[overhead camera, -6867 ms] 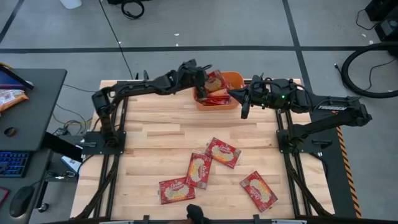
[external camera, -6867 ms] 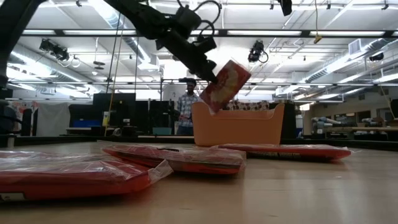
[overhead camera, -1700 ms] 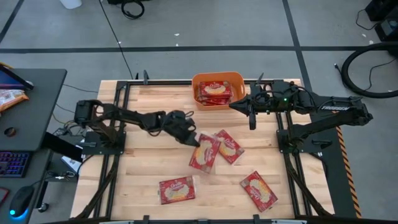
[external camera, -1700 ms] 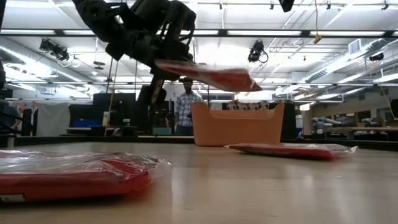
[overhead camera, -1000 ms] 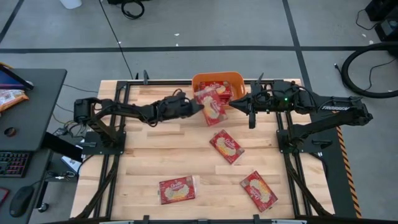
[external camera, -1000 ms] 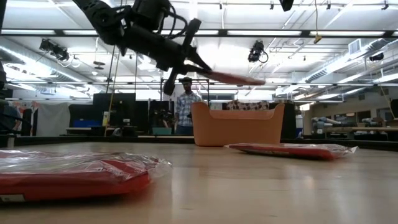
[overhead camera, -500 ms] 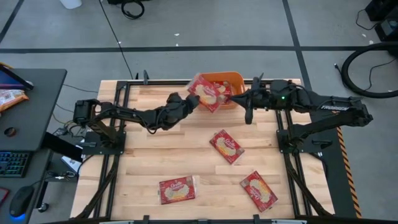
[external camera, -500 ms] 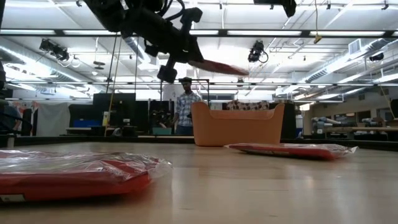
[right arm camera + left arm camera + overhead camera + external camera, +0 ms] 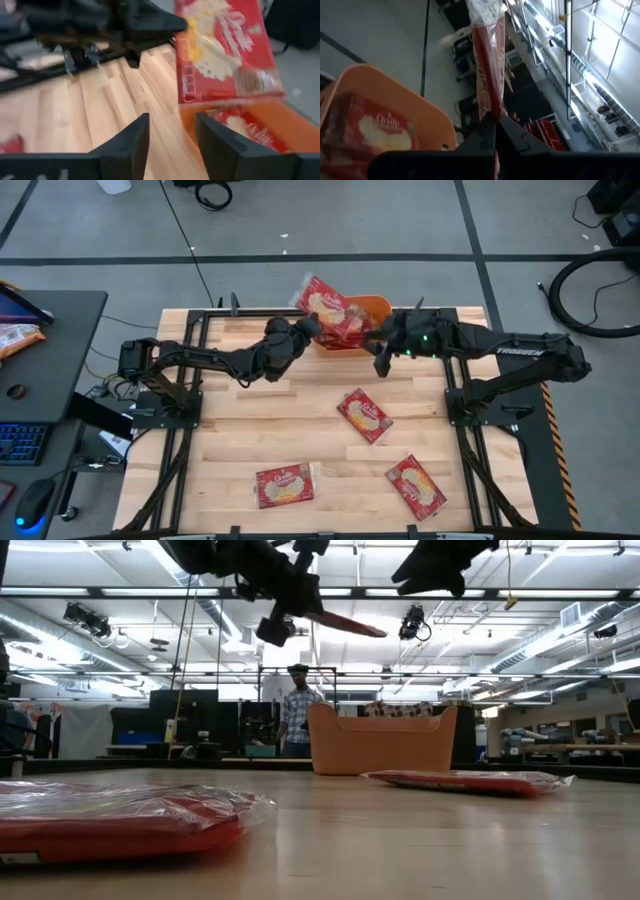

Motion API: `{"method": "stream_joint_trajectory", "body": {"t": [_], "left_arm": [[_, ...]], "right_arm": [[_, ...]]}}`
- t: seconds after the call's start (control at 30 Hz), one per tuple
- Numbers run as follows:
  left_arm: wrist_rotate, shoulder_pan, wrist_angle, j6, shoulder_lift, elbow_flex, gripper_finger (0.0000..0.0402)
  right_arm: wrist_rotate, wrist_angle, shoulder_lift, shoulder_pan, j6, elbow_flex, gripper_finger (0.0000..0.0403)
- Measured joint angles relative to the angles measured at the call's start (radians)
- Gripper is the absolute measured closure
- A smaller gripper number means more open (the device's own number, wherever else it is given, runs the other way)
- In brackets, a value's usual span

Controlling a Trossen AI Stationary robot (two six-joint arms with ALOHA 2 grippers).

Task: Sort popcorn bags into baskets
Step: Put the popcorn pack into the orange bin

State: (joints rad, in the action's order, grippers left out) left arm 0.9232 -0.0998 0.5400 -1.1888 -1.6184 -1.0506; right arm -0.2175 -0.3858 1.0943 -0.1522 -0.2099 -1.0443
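Note:
My left gripper (image 9: 303, 330) is shut on a red popcorn bag (image 9: 325, 304) and holds it high over the far left corner of the orange basket (image 9: 378, 306). In the low view the bag (image 9: 345, 624) hangs well above the basket (image 9: 385, 740). More popcorn bags (image 9: 370, 127) lie inside the basket. My right gripper (image 9: 170, 145) stands open with nothing between its fingers, just right of the basket (image 9: 250, 115) and facing the held bag (image 9: 225, 50). Three bags lie flat on the table (image 9: 365, 415) (image 9: 285, 485) (image 9: 415, 487). My left gripper pinches the bag's near edge (image 9: 491, 107) between its two shut fingers, coming from the table's left side. The bag sticks out past the fingertips toward the basket. It is lifted clear, nearly level, its free end (image 9: 375, 632) dipping slightly.
The wooden table top (image 9: 250, 420) is open between the loose bags. A dark desk with a keyboard (image 9: 25, 442) stands left of the table. In the low view a person (image 9: 298, 710) stands behind the basket in the room.
My left gripper has carried the bag up from the table to above the basket's far left corner, staying shut on it. My right gripper has come down a little.

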Motion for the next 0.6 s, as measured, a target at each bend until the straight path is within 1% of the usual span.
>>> {"method": "stream_joint_trajectory", "body": {"t": [0.1, 0.17, 0.33, 0.43, 0.6], "left_arm": [[0.021, 0.003, 0.047, 0.032, 0.0, -0.001, 0.0399], [0.02, 0.003, 0.065, 0.059, 0.0, -0.001, 0.0399], [0.02, 0.003, 0.109, 0.101, 0.0, -0.001, 0.0399], [0.02, 0.003, 0.121, 0.102, -0.001, -0.001, 0.0399], [0.02, 0.003, 0.143, 0.107, -0.001, -0.001, 0.0398]], "right_arm": [[0.01, 0.006, 0.0, -0.044, -0.047, 0.0, 0.0226], [0.036, 0.02, 0.0, -0.078, -0.068, 0.0, 0.0224], [0.257, 0.106, -0.001, -0.194, -0.159, 0.015, 0.0225], [0.36, 0.184, -0.001, -0.268, -0.225, 0.061, 0.0225], [0.516, 0.373, -0.001, -0.376, -0.386, 0.166, 0.0226]]}}
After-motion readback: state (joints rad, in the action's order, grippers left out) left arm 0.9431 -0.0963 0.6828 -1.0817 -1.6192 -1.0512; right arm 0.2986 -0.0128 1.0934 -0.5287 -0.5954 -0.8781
